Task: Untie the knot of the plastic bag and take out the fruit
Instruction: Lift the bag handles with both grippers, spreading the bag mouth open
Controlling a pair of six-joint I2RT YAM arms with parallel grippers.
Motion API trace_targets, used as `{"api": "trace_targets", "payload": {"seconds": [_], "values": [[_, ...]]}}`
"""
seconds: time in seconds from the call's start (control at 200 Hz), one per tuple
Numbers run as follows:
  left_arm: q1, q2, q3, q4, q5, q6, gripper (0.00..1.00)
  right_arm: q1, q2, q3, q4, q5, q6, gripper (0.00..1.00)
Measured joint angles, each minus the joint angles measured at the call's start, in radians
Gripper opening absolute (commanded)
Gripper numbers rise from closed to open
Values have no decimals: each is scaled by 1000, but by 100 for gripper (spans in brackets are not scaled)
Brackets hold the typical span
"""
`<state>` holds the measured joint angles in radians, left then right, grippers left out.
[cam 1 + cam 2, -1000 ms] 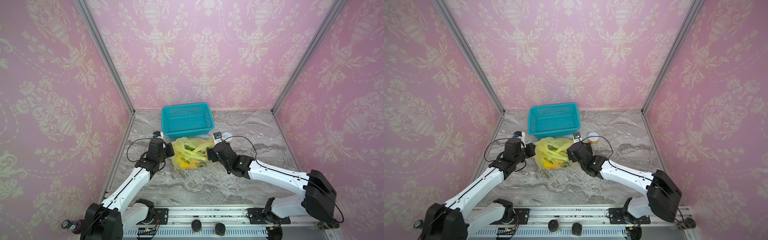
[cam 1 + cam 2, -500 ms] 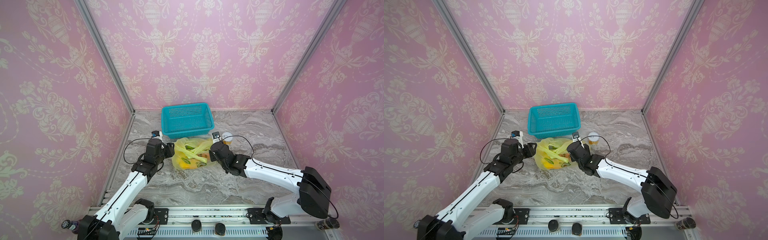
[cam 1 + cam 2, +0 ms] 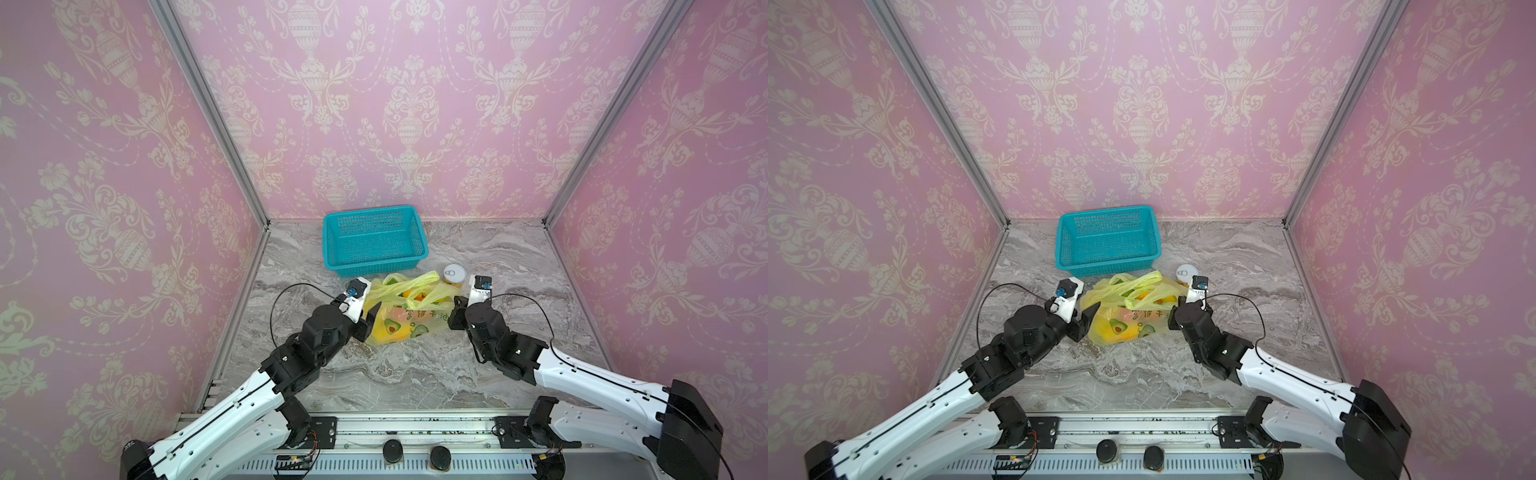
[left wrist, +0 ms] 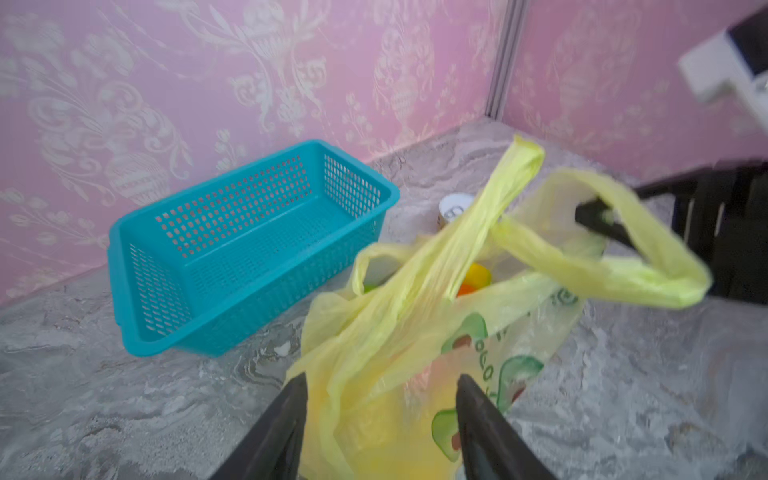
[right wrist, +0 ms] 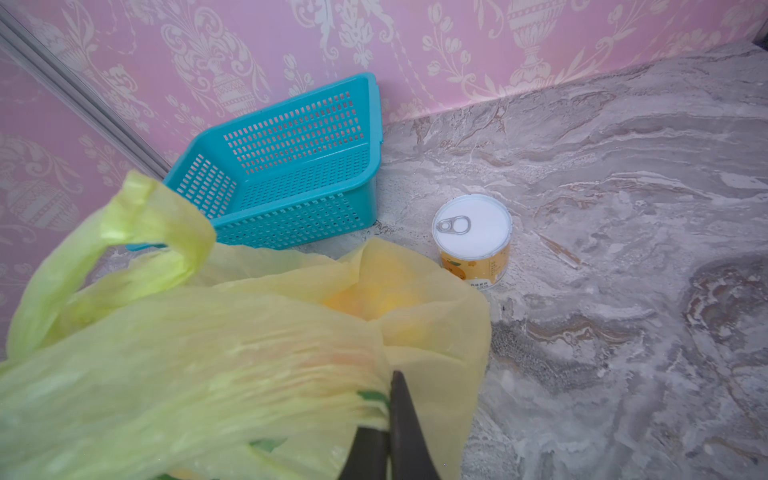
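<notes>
The plastic bag (image 3: pixel 405 322) (image 3: pixel 1125 322) lies in front of the basket, yellow-green with avocado prints. Its two handle strips (image 4: pixel 490 226) cross loosely above the mouth; I cannot tell whether the knot still holds. Orange and yellow fruit (image 4: pixel 473 278) (image 3: pixel 415 296) shows inside the mouth. My left gripper (image 3: pixel 370 321) (image 4: pixel 380 378) is open, its fingers either side of the bag's left end without pinching it. My right gripper (image 3: pixel 451 313) (image 5: pixel 392 382) is shut on the bag's right handle film, which bunches at its tips.
A teal mesh basket (image 3: pixel 370 210) (image 3: pixel 1104 211) stands empty at the back, just behind the bag. A small pull-tab can (image 3: pixel 452 273) (image 5: pixel 471 232) stands right of the basket, close behind the right gripper. Pink walls close in left, right and back.
The left gripper has opened and let go of the bag, then moved in toward its left end. The right gripper has moved a little rightward and just shut on the right handle.
</notes>
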<state>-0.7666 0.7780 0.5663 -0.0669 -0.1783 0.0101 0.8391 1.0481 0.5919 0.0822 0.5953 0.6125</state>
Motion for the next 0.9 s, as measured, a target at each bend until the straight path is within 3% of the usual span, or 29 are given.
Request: {"api": "trace_targets", "payload": {"seconds": [0.15, 0.58, 0.686, 0.776, 0.826, 0.901], "values": [[-3, 89, -11, 46, 53, 65, 59, -4, -41, -21, 0, 0, 23, 2], [-31, 387, 197, 173, 60, 121, 58, -8, -66, -31, 11, -16, 47, 0], [-32, 462, 260, 188, 43, 130, 41, -8, -70, -31, 11, -23, 47, 0], [-35, 521, 310, 190, 27, 142, 12, -8, -75, -31, 11, -27, 47, 0], [-36, 556, 343, 188, 15, 138, 1, -8, -77, -31, 11, -30, 47, 0], [-36, 597, 390, 180, 4, 138, 0, -8, -82, -31, 10, -31, 47, 3]]}}
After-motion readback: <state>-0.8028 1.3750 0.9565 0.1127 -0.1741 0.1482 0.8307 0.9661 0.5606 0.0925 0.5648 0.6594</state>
